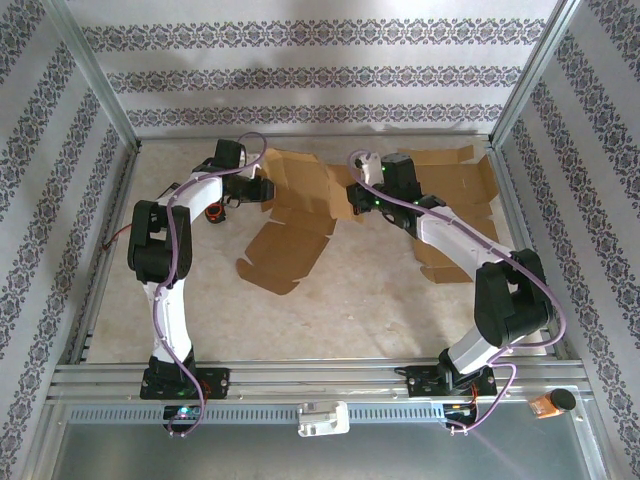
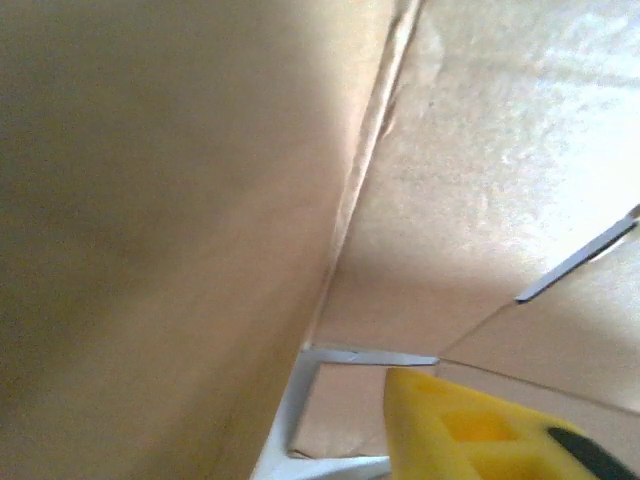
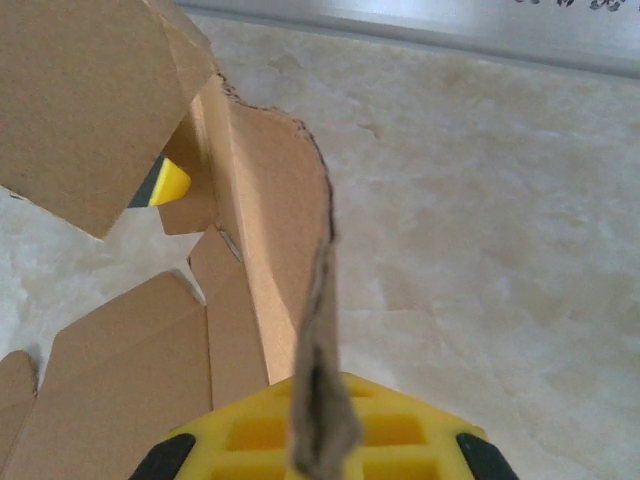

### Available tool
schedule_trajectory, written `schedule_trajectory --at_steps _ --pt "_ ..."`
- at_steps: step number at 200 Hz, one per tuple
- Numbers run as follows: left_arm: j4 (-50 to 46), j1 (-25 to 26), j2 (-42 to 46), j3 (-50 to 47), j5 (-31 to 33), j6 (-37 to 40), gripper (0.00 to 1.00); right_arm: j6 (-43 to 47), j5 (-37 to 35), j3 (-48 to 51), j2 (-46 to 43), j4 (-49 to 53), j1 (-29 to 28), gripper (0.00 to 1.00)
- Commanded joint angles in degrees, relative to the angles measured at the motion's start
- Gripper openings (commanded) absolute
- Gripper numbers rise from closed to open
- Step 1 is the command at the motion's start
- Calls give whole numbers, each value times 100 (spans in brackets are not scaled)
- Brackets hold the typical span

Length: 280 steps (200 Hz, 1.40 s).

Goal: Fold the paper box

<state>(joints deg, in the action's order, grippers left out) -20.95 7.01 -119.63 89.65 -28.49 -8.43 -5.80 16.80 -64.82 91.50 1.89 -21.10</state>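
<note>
1. Lying on the pale table [image 1: 350, 320], the paper box [image 1: 290, 240] is a brown cardboard blank, partly folded, with several panels of its far half raised
2. The right gripper [image 1: 356, 196] sits at the far right edge of the box, jaws closed tight on the thin rim of a raised panel; from the right wrist camera, the cardboard edge rises straight out from between its yellow fingers [image 3: 400, 430]
3. The left gripper [image 1: 258, 190] is at the box's far left corner; its yellow finger [image 2: 450, 425] sits close under a lifted flap [image 2: 150, 250], and the jaws are not gripping, though I cannot tell whether they are wide or narrow
4. A second cardboard sheet [image 1: 455, 185] lies flat to the right of the box, beyond the right gripper
</note>
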Motion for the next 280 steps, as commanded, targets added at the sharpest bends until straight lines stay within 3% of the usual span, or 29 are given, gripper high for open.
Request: schedule_trajectory --at_steps 1,13,23,38,49,64,97,138,193,231,280 --pt "252 -26 143 170 -226 -140 22 68 -318 -190 105 38 -7 12" --pt "266 -13 192 249 -307 -129 9 139 -444 -203 58 193 -66 15" --pt "245 26 225 339 -407 -124 2 275 -523 -284 -2 457 -135 24" --pt "80 120 271 506 -481 63 0 457 -792 -554 -156 1073 -231 55" --pt "3 233 368 552 -403 327 0 480 -1034 -801 -334 1572 -262 68" --pt "289 401 587 292 -8 555 0 602 -1283 -969 -639 1867 -279 76" --pt "1110 647 1058 -531 547 697 0 1689 -1569 -1026 -1182 1538 -426 91" --pt "737 1101 1448 -722 1513 1670 0 4319 -1123 -1413 -954 1694 -404 92" --pt "1353 1128 1768 -1435 1218 1675 0 7350 -580 -1908 409 639 151 87" --pt "1576 1129 1841 -1600 1067 1797 0 7761 -234 -2921 1498 171 402 80" --pt "1516 1132 1773 -1582 1156 1952 0 7753 544 -3999 2472 865 517 65"
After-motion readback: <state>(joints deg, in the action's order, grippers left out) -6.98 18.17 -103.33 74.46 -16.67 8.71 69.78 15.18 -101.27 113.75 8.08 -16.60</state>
